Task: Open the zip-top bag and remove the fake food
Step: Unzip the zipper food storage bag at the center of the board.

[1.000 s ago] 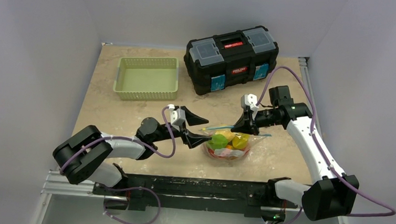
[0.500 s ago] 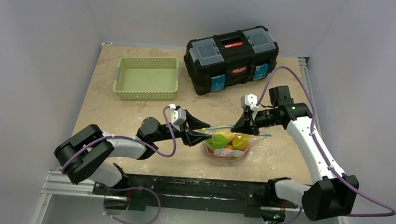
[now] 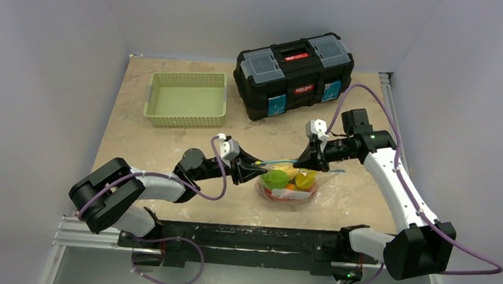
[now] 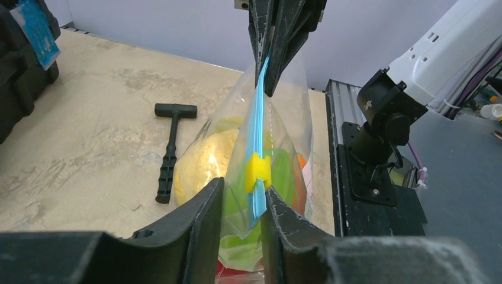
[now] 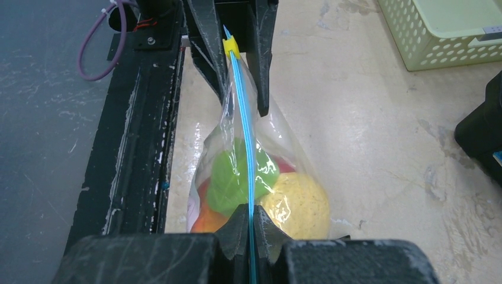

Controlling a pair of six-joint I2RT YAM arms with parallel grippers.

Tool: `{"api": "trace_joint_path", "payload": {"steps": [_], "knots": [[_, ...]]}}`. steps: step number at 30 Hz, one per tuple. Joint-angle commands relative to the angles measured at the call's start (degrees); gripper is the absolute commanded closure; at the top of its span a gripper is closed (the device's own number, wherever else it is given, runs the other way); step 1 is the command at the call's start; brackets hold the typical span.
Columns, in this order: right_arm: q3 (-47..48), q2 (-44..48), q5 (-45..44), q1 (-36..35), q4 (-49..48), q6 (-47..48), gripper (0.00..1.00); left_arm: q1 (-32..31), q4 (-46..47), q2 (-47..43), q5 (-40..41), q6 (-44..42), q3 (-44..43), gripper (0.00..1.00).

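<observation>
Our right claw clamps the bag's zip strip, our left claw stands apart astride the yellow slider; closing off-centre, we could pinch and tear the bag.

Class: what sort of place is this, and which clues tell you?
Probably a robotics lab test cell: two robot arms bolted at the edge of a table, plain walls boxing it in, and staged props: a toolbox, green basket, zip-top bag of fake food.

A robotics lab (plain grey walls): 2 cabled arms bolted to a black rail.
</observation>
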State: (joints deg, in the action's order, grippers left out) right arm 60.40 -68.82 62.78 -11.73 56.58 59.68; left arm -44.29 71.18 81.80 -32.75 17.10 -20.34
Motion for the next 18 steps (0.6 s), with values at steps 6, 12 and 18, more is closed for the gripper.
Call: {"api": "trace_joint_path", "payload": {"steps": [6, 12, 18], "knots": [[1.23, 1.47, 1.75, -0.14, 1.06, 0.15, 0.98, -0.18, -4.79, -5.42, 2.30, -0.59, 0.13, 1.00], [11.73, -5.70, -0.19, -2.54, 15.08, 9.50, 0.48, -0.18, -23.29, -12.23, 2.79, 1.46, -5.30, 1.00], [22.90, -12.42, 0.32, -9.94, 18.47, 8.81, 0.29, -0.18, -24.83, -12.89, 2.33, 2.66, -6.83, 1.00]]}}
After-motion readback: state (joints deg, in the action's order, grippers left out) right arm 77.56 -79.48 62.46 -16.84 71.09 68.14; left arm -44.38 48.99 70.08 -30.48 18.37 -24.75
